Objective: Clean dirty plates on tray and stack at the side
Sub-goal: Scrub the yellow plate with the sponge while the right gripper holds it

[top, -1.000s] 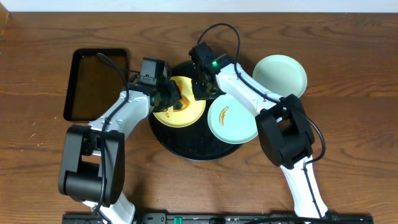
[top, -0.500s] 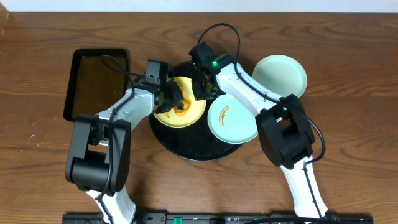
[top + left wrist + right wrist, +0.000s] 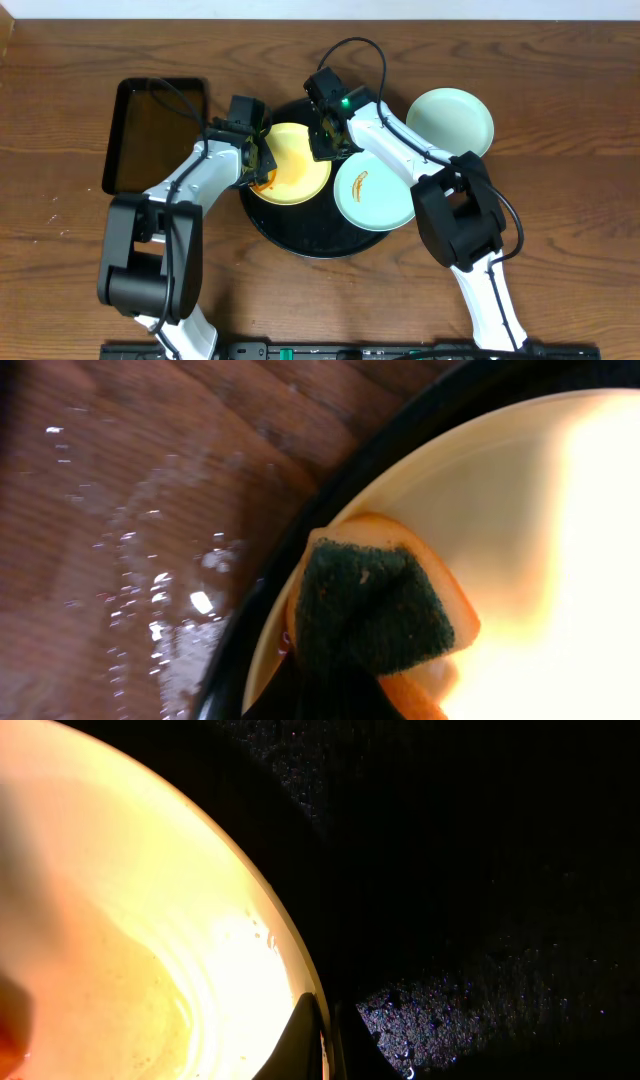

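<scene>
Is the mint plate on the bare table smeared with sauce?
No, the mint plate on the table, right of the tray, shows a clean pale surface.

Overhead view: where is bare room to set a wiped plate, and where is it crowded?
Bare wood: right of the clean mint plate, and in front of the round tray. Crowded: the tray's far half, where the left gripper and right gripper meet the yellow plate.

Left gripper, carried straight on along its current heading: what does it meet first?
The yellow plate: the left gripper holds a sponge at its rim, over the black tray. Whether the sponge touches the plate is unclear.
</scene>
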Action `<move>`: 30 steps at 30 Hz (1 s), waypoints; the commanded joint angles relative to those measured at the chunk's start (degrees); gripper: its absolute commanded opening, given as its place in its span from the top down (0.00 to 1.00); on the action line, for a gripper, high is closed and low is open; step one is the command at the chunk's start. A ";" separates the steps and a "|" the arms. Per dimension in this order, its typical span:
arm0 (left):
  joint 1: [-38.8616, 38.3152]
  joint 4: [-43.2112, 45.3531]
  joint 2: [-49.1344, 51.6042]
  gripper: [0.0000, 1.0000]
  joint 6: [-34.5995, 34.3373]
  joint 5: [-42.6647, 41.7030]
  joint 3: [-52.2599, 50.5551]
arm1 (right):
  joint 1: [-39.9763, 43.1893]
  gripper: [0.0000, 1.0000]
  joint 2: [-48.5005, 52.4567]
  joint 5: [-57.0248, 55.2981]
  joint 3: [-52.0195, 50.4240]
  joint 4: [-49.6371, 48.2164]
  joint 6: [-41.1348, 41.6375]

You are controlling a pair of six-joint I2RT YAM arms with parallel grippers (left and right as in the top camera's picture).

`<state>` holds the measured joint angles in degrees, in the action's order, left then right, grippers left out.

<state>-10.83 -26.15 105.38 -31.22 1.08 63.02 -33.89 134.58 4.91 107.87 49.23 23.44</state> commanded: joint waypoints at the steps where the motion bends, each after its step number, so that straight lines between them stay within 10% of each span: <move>1: 0.68 -0.39 -3.61 0.93 1.16 3.52 -1.18 | 0.57 0.99 1.51 -4.26 -1.81 1.03 0.28; 10: -2.95 5.62 -3.23 0.93 1.09 -9.75 -1.20 | 0.57 0.99 1.51 -4.24 -1.81 0.90 0.31; 30: -6.78 6.78 6.12 0.93 -2.86 -2.36 -1.18 | 0.55 0.99 1.51 -4.26 -1.81 1.31 0.28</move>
<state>-18.02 -16.38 108.36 -33.47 -7.75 62.81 -33.89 134.56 4.86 107.87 49.41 23.44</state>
